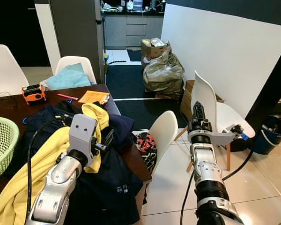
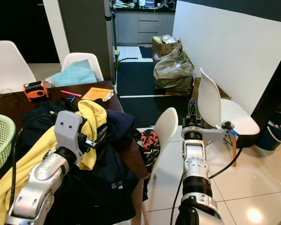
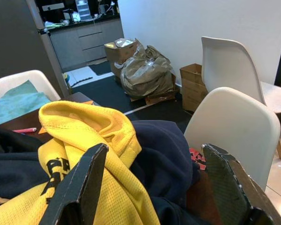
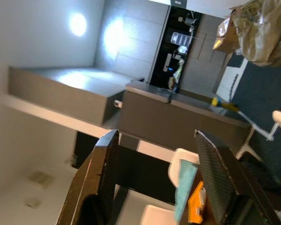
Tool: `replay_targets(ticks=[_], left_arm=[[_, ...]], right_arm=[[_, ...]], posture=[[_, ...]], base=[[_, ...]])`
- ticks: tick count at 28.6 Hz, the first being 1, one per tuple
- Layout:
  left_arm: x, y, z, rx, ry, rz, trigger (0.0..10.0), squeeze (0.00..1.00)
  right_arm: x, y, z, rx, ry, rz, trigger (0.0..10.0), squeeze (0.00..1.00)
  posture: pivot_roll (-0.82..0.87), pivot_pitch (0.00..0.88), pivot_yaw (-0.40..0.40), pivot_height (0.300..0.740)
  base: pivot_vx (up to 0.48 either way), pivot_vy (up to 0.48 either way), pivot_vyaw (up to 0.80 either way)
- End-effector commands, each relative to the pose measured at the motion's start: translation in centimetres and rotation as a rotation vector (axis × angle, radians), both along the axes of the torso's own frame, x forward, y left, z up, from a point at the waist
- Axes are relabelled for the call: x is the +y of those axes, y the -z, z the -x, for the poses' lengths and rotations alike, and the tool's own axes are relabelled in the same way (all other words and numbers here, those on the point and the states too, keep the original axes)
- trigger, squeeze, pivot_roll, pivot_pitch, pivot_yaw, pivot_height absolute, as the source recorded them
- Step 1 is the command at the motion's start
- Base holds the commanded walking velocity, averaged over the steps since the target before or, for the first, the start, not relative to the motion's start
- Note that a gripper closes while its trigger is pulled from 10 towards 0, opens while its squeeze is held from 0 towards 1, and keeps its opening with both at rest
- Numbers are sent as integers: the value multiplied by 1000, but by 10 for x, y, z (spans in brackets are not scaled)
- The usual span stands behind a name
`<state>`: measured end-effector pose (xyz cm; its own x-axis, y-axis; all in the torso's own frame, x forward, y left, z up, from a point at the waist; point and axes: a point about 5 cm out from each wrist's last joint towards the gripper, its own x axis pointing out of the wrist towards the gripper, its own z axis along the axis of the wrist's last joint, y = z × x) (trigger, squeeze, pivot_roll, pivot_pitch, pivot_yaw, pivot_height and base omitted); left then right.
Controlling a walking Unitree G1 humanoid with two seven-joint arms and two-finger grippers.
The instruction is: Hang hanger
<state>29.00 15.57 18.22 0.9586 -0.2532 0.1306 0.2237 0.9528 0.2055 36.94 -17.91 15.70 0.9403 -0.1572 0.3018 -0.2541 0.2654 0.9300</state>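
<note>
A hanger cannot be picked out anywhere in these views; if it is on the table it may be buried in the heap of clothes, and that cannot be told. The left gripper [image 3: 152,187] hovers with its two black fingers spread wide and nothing between them, poised just above the yellow jersey [image 1: 92,117], which lies draped over a dark navy garment [image 1: 107,183] on the wooden table [image 1: 47,101]. Just beyond the left gripper, off the table's edge, stands a white chair [image 3: 234,126]; farther off sit a cardboard box and stuffed bags [image 1: 163,70] against the wall. The right gripper [image 4: 154,183] is raised in open air beside the table, pointing forward, fingers likewise parted and empty, with a second white chair [image 1: 210,105] near it. By my judgement this is the searching stage: nothing is grasped yet. The next move probably calls for locating the hanger before any hanging can begin.
</note>
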Motion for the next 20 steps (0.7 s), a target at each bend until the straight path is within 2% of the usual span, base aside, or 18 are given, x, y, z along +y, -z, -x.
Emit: replay_targets(ticks=[1,2,4,5,7,10,12,13,14,15,16,17,19,20], left_arm=[[3,2,-1,13,-17,-30,10000,0],[7,1,-2,12,-45,-26,10000,0],[12,0,-4,10,-79,-17,10000,0],[12,0,-4,10,-79,-17,10000,0],[17,-3,-6,2,-116,-7,10000,0],[21,-6,-8,-5,-149,3,10000,0],[34,-9,-13,-15,-255,18,10000,0],[34,-9,-13,-15,-255,18,10000,0],[39,-10,-14,-15,-302,20,10000,0],[46,-13,-15,-29,-369,45,10000,0],[46,-13,-15,-29,-369,45,10000,0],[55,-21,-15,-70,-447,27,10000,0],[56,-24,-15,-81,-462,20,10000,0],[55,-28,-16,-108,-441,23,10000,0]], right_arm=[[7,-2,-2,6,-29,73,10000,0],[17,-4,-3,9,-64,176,10000,0],[28,-5,-3,6,-99,269,10000,0],[28,-5,-3,6,-99,269,10000,0],[39,-6,-3,-8,-137,347,10000,0],[44,-7,-3,-15,-152,358,10000,0],[47,-2,-3,28,-148,351,10000,0],[47,-2,-3,28,-148,351,10000,0],[47,1,-4,58,-138,358,10000,0],[47,5,-4,99,-124,460,10000,0],[47,5,-4,99,-124,460,10000,0],[48,6,-2,105,-115,591,10000,0],[49,6,-2,102,-114,618,10000,0],[51,3,-1,85,-121,594,10000,0]], posture=[[139,0,-46,740],[140,0,-47,740],[140,0,-45,740],[140,0,-45,740],[143,0,-45,740],[146,0,-47,740],[156,0,-53,740],[156,0,-53,740],[156,0,-53,740],[147,0,-65,740],[147,0,-65,740],[135,2,-74,740],[135,2,-74,740],[125,20,-84,740]], base=[[0,0,0],[0,0,0],[0,0,0],[0,0,0],[0,0,0],[0,0,0],[0,0,0],[0,0,0],[0,0,0],[0,0,0],[0,0,0],[0,0,0],[0,0,0],[0,0,0]])
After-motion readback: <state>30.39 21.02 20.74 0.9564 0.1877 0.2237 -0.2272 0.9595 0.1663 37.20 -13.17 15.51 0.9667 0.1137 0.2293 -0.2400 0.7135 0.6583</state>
